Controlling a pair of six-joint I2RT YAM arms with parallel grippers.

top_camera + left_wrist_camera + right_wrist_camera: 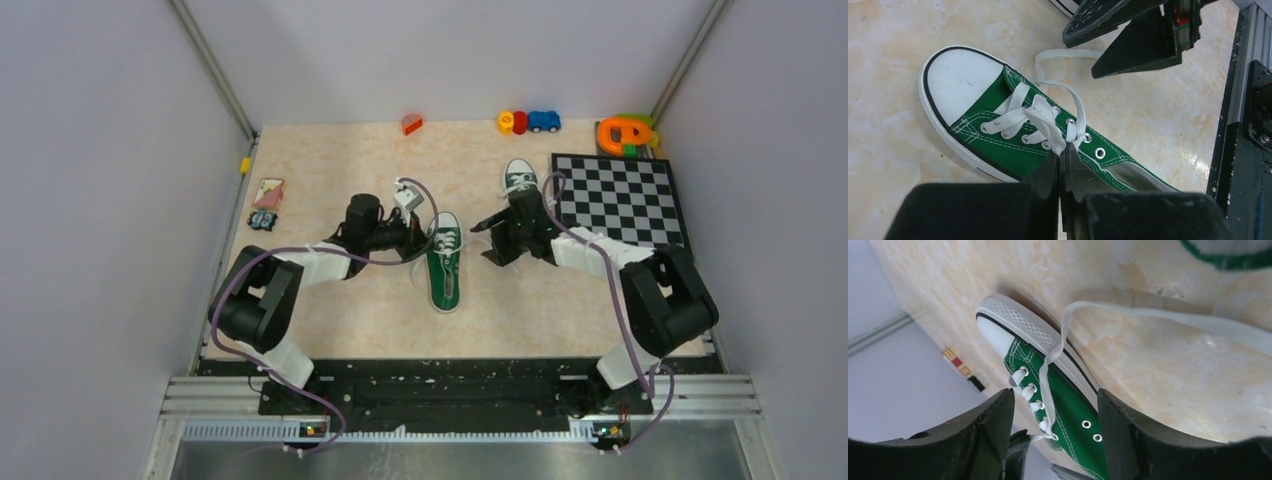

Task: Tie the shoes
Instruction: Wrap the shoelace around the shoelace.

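One green shoe (444, 268) with a white toe cap lies mid-table, toe pointing away. My left gripper (424, 240) is at its left side, shut on the white laces (1048, 120) just above the eyelets; the jaws (1064, 152) pinch them tight. A loose lace (1148, 315) runs from this shoe (1070, 410) across the table. My right gripper (484, 243) hovers right of the shoe, open, with nothing between its fingers (993, 425). The other shoe (520, 180) lies farther back, partly hidden by the right arm.
A checkerboard (620, 195) lies at the back right, with an orange and green toy (625, 133) behind it. Toy cars (528, 122) and a small orange toy (411, 124) line the far edge. Small cards (268, 192) sit at the left. Walls enclose three sides.
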